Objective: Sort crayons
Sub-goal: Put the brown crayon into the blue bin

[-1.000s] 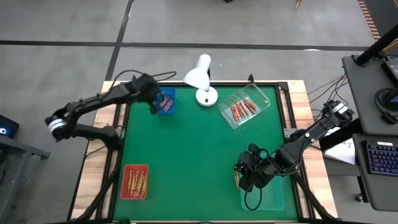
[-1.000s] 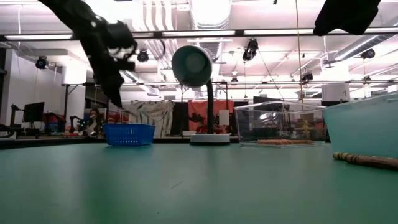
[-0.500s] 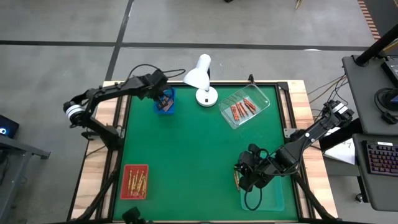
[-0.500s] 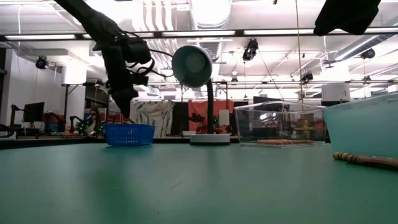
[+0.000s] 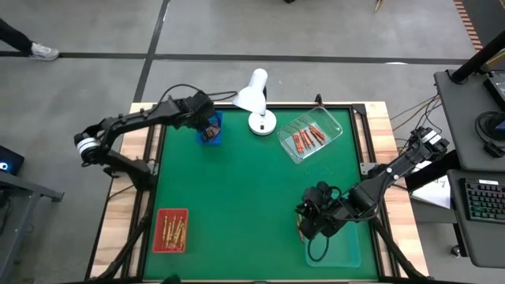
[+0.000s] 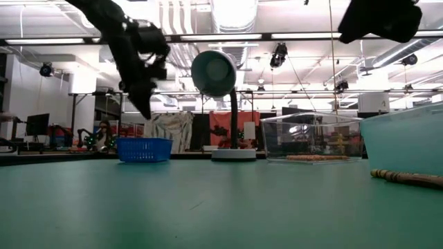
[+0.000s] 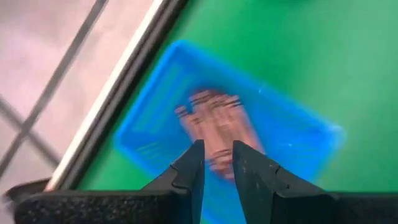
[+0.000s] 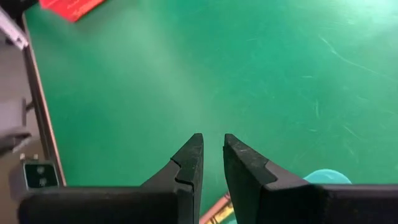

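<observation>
My left gripper (image 7: 217, 155) hovers open above the blue basket (image 7: 292, 143) at the table's far left, fingers pointing down, nothing between them. Pale crayons (image 7: 214, 121) lie blurred in the basket. My right gripper (image 8: 212, 149) stands slightly open over the green mat near the table's right front, holding nothing. One orange-brown and one yellow crayon (image 6: 408, 178) lie flat on the mat beside the teal tray (image 5: 339, 248), just under the right gripper (image 5: 303, 222). Gold crayons lie in the red tray (image 5: 171, 230), red ones in the clear box (image 5: 309, 136).
A white desk lamp (image 5: 256, 99) stands at the far edge between the blue basket (image 5: 215, 137) and the clear box. The middle of the green mat (image 5: 237, 189) is bare. A raised frame (image 5: 155, 181) borders the mat.
My left gripper has gone toward the table's right edge from beside the blue basket to over it, dipped down toward the basket, then risen again. My right gripper has rolled a little at the wrist and stayed in place.
</observation>
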You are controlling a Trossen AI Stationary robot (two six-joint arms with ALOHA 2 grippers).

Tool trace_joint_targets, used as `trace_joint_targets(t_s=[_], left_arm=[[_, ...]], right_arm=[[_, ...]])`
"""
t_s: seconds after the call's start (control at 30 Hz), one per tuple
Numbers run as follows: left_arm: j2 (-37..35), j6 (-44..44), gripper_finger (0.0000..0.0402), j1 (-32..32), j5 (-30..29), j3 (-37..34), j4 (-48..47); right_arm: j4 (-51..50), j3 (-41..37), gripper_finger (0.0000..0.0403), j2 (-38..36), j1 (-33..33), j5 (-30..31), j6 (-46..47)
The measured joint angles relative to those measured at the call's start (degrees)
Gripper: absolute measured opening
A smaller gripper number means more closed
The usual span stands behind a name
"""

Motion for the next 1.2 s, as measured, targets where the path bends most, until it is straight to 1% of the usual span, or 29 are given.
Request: trace_joint_targets(t_s=[0.03,0.3,0.5,0.6,0.67,0.83,0.93,1.03,1.2], left_arm=[[-1.0,-0.9,0.0066,-1.5,0.7,-0.1,0.0],[-8.2,-5.7,0.0066,-17.1,0.6,-0.1,2.7],[-11.4,-9.2,0.0066,-29.4,0.0,-0.2,6.5],[-12.0,-10.3,0.0066,-36.1,-3.3,-1.6,12.4],[-12.0,-10.4,0.0066,-40.5,-6.3,-2.8,17.3],[-12.1,-10.7,0.0066,-49.6,-14.3,-5.7,24.4],[-12.1,-8.6,0.0066,-53.2,-18.8,-5.8,26.5],[-12.4,-7.2,0.0066,-54.9,-22.8,-5.5,27.2],[-12.7,-7.9,0.0066,-55.1,-23.9,-5.4,27.1]], right_arm=[[0.0,0.0,0.0052,0.0,-0.4,0.0,0.6],[0.0,0.0,0.0052,0.0,-3.7,0.0,1.2],[0.4,0.0,0.0052,0.5,-5.6,0.1,0.5],[2.6,0.0,0.0052,2.8,-6.7,-0.7,-1.7],[3.8,0.4,0.0052,5.1,-7.7,-2.6,-4.5],[2.0,3.7,0.0052,10.9,-9.4,-7.0,-7.5],[-1.8,7.1,0.0052,14.2,-10.2,-9.8,-8.4],[-8.0,11.4,0.0052,17.6,-10.6,-11.7,-8.5],[-19.9,19.7,0.0052,24.0,-10.9,-14.7,-8.5]])
